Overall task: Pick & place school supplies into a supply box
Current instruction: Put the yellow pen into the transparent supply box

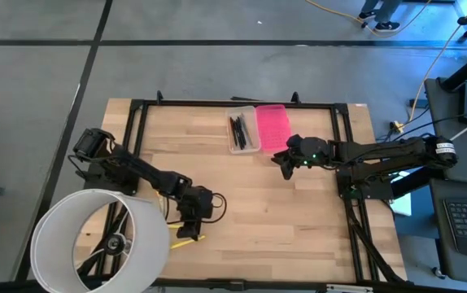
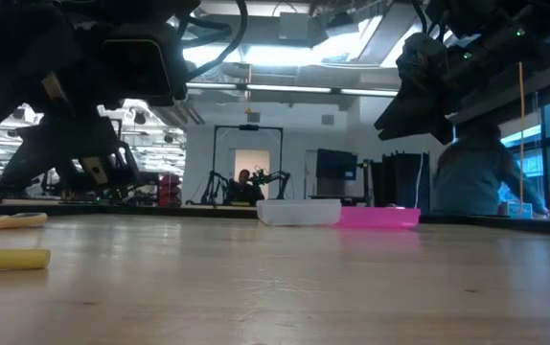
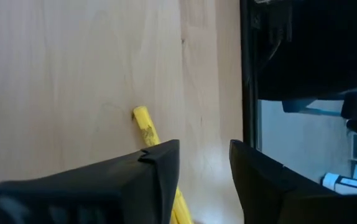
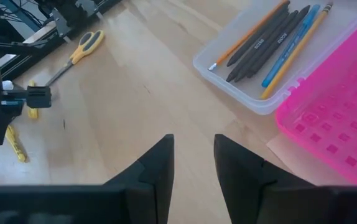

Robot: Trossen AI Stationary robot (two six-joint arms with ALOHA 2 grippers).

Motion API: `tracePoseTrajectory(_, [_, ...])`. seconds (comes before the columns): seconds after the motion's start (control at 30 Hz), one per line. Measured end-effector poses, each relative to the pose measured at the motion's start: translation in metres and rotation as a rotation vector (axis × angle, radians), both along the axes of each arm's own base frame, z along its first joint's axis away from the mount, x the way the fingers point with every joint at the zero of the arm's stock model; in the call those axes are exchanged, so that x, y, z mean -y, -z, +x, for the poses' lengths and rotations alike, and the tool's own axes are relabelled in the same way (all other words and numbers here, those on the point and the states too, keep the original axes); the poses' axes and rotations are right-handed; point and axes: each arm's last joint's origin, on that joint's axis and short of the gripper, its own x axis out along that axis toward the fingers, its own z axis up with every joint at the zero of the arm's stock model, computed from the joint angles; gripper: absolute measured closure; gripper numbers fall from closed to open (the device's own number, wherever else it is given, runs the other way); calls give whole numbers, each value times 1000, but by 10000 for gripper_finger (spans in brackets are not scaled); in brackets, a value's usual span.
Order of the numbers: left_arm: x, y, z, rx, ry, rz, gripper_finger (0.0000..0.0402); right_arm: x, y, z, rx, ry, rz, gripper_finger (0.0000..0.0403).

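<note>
A yellow marker (image 3: 143, 124) lies flat on the wood near the table's near-left part, also seen as the marker (image 1: 186, 241) in the high view. My left gripper (image 3: 204, 155) hovers open just above it, and the marker's length runs under one finger. The clear supply box (image 1: 242, 130) sits at the far middle and holds black pens, a blue pen and orange pencils (image 4: 272, 43). Its pink lid (image 1: 272, 126) lies open beside it. My right gripper (image 1: 285, 163) hangs open and empty in the air just near of the box. Yellow-handled scissors (image 4: 82, 48) and a second marker (image 4: 13, 143) lie by the left arm.
A big white hoop (image 1: 103, 240) stands at the near-left corner, close to my left arm. A black frame (image 1: 343, 146) borders the table. Bare wood (image 1: 274, 220) lies between the two grippers. A person (image 2: 471, 177) stands in the room behind the table.
</note>
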Motion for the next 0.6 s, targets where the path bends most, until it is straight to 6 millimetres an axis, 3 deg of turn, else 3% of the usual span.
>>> tracePoseTrajectory(0.27, [0,-1,2,48,27,4,203,0,0,0,-4,-11,-16,284])
tracePoseTrajectory(0.43, [1,1,0,42,-20,84,195,0,0,0,-5,-2,-22,284])
tracePoseTrajectory(0.6, [8,9,-14,-48,-20,226,198,1,0,0,-5,10,-28,284])
